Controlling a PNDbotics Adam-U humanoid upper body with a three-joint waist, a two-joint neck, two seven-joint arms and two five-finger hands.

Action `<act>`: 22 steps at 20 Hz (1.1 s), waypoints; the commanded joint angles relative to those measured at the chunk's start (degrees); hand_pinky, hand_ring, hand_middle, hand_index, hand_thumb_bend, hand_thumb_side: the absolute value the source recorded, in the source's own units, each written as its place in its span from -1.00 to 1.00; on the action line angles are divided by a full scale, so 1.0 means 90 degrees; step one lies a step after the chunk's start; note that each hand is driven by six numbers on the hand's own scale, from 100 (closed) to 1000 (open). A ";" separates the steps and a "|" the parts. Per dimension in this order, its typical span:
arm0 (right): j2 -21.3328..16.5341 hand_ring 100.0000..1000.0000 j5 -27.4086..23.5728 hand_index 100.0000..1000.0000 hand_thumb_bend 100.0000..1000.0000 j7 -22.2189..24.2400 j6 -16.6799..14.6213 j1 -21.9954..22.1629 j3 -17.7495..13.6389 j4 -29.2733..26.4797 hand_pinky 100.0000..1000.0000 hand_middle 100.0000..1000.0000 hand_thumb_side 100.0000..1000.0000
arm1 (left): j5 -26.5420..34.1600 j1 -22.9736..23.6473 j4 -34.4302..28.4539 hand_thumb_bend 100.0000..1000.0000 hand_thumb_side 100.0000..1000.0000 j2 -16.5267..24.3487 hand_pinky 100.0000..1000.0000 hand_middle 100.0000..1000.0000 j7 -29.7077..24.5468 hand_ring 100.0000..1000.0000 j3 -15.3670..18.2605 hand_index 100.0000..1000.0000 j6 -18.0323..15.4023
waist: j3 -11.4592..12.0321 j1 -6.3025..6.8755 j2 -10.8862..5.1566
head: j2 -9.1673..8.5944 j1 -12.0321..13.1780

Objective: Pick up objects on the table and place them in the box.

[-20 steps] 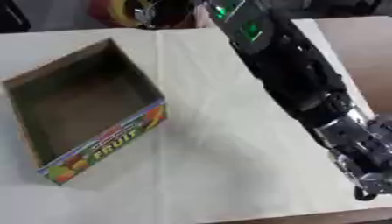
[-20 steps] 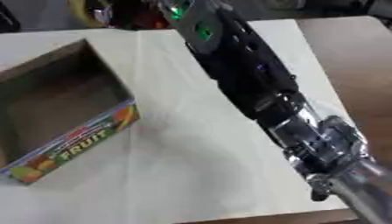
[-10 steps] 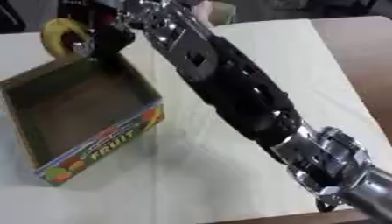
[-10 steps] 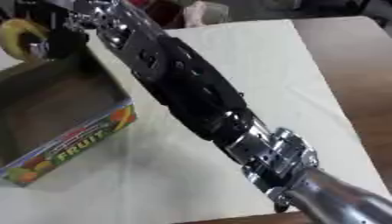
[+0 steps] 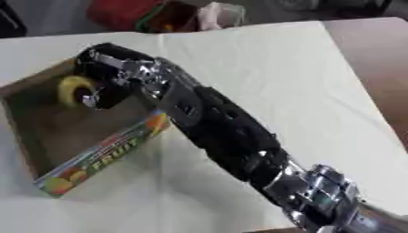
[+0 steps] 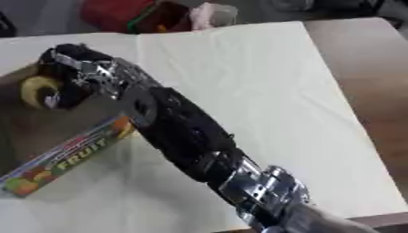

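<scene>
The robot's right hand (image 5: 108, 77) is reaching over the box (image 5: 95, 157), and its fingers are curled round a yellow ring (image 5: 73, 90). The ring looks like a roll of tape, round with a hole in the middle. It hangs inside the box, near the far corner, but it is not let go yet. Whether it touches the bottom of the box cannot be told.

So the job looks partly done. The ring is at the box, and the hand seems to need only to open and pull back. No other loose things show on the white cloth (image 5: 271, 68) near the box. Some red and pink things (image 5: 159, 13) sit past the far edge of the table, too blurry to name. The left hand does not show in either view.

The box is brown cardboard, plain inside, with low walls and an open top. Its front side has bright pictures of fruit and the word FRUIT on it. The cloth is pale and soft, with small folds. Bare brown table (image 5: 374, 54) shows on the right. The arm (image 5: 231, 141) is shiny black, with silver metal at the joints.
</scene>
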 commanded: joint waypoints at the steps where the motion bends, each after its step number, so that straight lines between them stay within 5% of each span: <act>1: 0.0053 0.27 0.0315 0.25 -1.00 0.0063 -0.0188 -0.0097 0.0044 0.0041 0.19 -0.11 -1.00 | 0.0019 -0.0072 -0.0122 -1.00 0.63 0.0074 -0.54 -0.28 -0.0007 -0.24 0.0002 0.07 -0.0009 | 0.0025 0.0016 -0.0100 | -0.0040 -0.0017; 3: 0.0074 0.34 0.0453 0.40 -1.00 0.0198 -0.0292 -0.0067 0.0047 0.0095 0.24 0.04 -0.99 | 0.0024 -0.0069 -0.0122 -1.00 0.63 0.0072 -0.54 -0.28 -0.0019 -0.24 0.0008 0.07 0.0006 | 0.0022 0.0011 -0.0097 | -0.0028 -0.0011; 6: 0.0078 0.48 0.0593 0.72 -1.00 0.0462 -0.0469 -0.0068 0.0096 0.0151 0.38 0.40 -0.63 | 0.0026 -0.0076 -0.0122 -1.00 0.63 0.0079 -0.54 -0.28 -0.0020 -0.24 0.0015 0.07 0.0009 | 0.0018 0.0004 -0.0098 | 0.0012 -0.0005; 14: -0.0042 0.64 0.0867 0.85 -0.92 0.1235 -0.0933 -0.0232 -0.0055 0.0312 0.55 0.64 -0.04 | 0.0022 -0.0033 -0.0122 -1.00 0.62 0.0073 -0.54 -0.28 -0.0025 -0.25 0.0034 0.06 0.0049 | -0.0014 0.0013 -0.0116 | 0.0028 0.0008; 15: -0.0088 0.63 0.0802 0.85 -1.00 0.1327 -0.0941 -0.0268 -0.0140 0.0224 0.55 0.64 0.25 | 0.0023 -0.0026 -0.0122 -1.00 0.61 0.0070 -0.54 -0.28 -0.0022 -0.25 0.0037 0.06 0.0053 | -0.0026 0.0019 -0.0118 | 0.0026 0.0013; 16: -0.0147 0.63 0.0721 0.85 -0.90 0.1356 -0.0938 -0.0321 -0.0239 0.0105 0.55 0.63 0.01 | 0.0023 -0.0020 -0.0122 -1.00 0.63 0.0069 -0.54 -0.28 -0.0020 -0.25 0.0040 0.06 0.0056 | -0.0040 0.0026 -0.0118 | 0.0026 0.0020; 22: -0.0682 0.61 0.0155 0.87 -0.92 0.1022 -0.0948 -0.0639 -0.0659 -0.0805 0.54 0.61 0.07 | 0.0009 0.0010 -0.0122 -1.00 0.62 0.0070 -0.55 -0.28 0.0005 -0.25 0.0062 0.06 0.0064 | -0.0113 0.0051 -0.0121 | 0.0030 0.0104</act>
